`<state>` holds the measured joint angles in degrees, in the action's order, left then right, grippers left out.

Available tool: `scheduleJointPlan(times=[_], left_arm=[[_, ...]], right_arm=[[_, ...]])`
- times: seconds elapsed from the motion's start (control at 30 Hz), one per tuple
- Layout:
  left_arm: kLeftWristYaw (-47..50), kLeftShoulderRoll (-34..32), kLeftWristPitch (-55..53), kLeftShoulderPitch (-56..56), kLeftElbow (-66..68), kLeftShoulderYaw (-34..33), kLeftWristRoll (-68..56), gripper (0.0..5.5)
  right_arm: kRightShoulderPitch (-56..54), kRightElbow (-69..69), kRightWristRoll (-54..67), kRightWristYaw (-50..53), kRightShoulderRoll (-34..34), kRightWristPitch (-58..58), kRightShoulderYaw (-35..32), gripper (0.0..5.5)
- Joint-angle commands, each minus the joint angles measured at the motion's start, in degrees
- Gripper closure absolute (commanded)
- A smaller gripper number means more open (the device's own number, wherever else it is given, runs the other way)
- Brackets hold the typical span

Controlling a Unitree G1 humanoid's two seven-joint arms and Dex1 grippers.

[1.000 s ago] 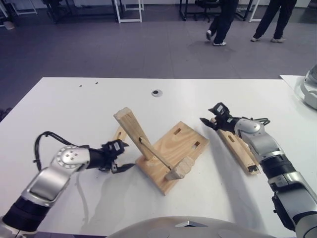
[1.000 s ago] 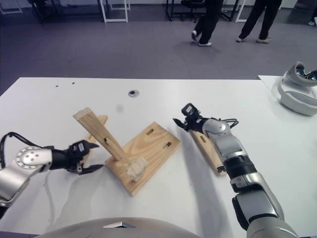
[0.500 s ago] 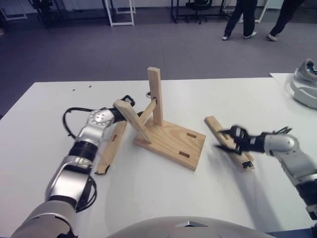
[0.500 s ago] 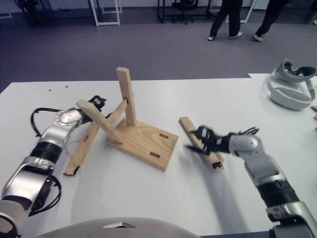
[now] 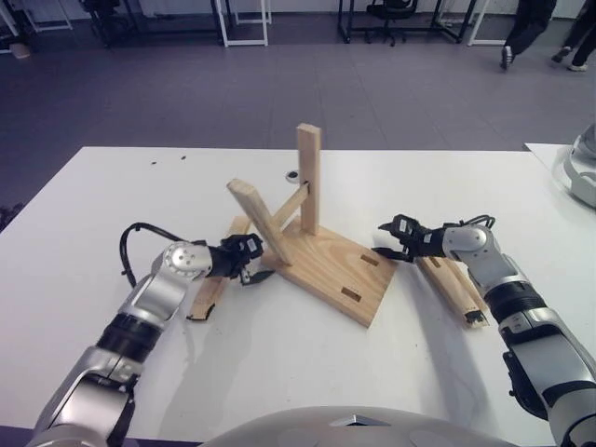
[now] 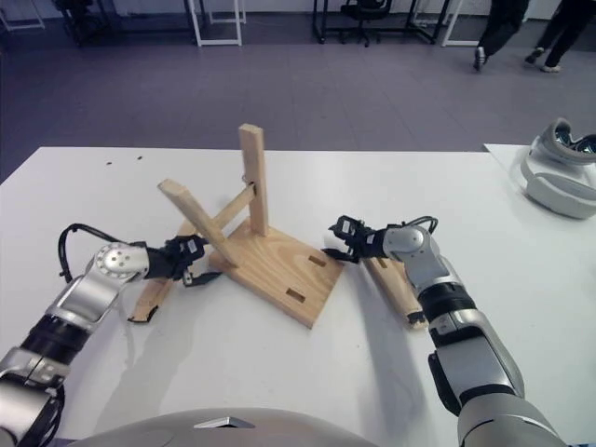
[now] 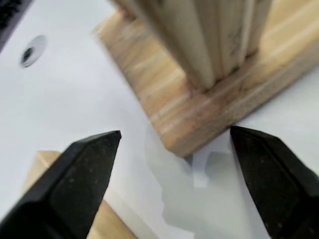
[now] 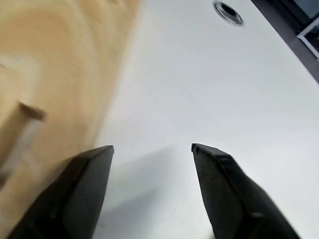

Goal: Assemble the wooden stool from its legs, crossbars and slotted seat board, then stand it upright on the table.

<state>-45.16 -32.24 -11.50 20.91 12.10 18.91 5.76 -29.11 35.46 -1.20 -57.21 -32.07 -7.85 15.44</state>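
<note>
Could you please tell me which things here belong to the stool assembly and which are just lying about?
For the job:
slotted seat board
upright leg
tilted leg
crossbar joining them
left loose piece
right loose piece

Lying about:
white headset, far right

No text, number, label or sign can be read. The seat board (image 5: 337,268), the loose leg (image 5: 453,287) beside the seat board and the bench (image 5: 112,196) under it show plain surfaces with no legible print.
</note>
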Motion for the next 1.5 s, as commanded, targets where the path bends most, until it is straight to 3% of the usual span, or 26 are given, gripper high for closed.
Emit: scheduleJointPlan(times=[0.03, 0.13, 0.2, 0.27, 0.33, 0.5, 0.73, 0.93, 1.5], left_arm=[[7.2, 7.2, 3.0, 6.2, 10.9, -1.8, 0.8, 1.45], [9.0, 8.4, 6.1, 8.4, 16.1, -4.1, 0.3, 1.45], [8.9, 7.7, 7.2, 6.4, 15.7, -6.1, -0.8, 1.45], [8.5, 8.0, 7.5, 3.4, 13.9, -7.5, -2.3, 1.45], [8.6, 9.2, 7.7, 2.6, 13.6, -7.4, -2.5, 1.45], [9.7, 11.2, 8.7, 4.8, 17.9, -8.0, -2.3, 1.45], [9.9, 12.5, 9.7, 5.9, 20.5, -7.9, -1.9, 1.45], [10.3, 13.1, 10.1, 5.5, 20.8, -7.6, -1.5, 1.45], [12.9, 16.8, 14.3, 9.8, 27.8, -7.8, -0.3, 1.45]], right_arm=[[7.3, -11.2, 3.5, 0.0, 0.3, 5.2, -1.9, 2.55], [16.1, -24.6, 6.0, 5.1, 0.0, 12.2, -6.3, 2.55], [22.4, -32.5, 8.4, 12.7, 0.1, 16.2, -15.0, 2.55], [23.3, -30.6, 10.8, 20.5, -0.9, 17.7, -25.7, 2.55], [23.9, -25.4, 12.7, 21.7, -2.7, 18.8, -30.8, 2.55], [27.5, -17.8, 13.8, 15.9, -4.0, 19.2, -30.0, 2.55], [31.1, -24.1, 18.4, 11.8, -1.1, 22.1, -28.4, 2.55], [31.7, -23.6, 15.3, 16.4, -0.5, 23.8, -26.5, 2.55], [31.0, -24.0, 20.1, 19.7, 0.5, 20.6, -32.4, 2.55]])
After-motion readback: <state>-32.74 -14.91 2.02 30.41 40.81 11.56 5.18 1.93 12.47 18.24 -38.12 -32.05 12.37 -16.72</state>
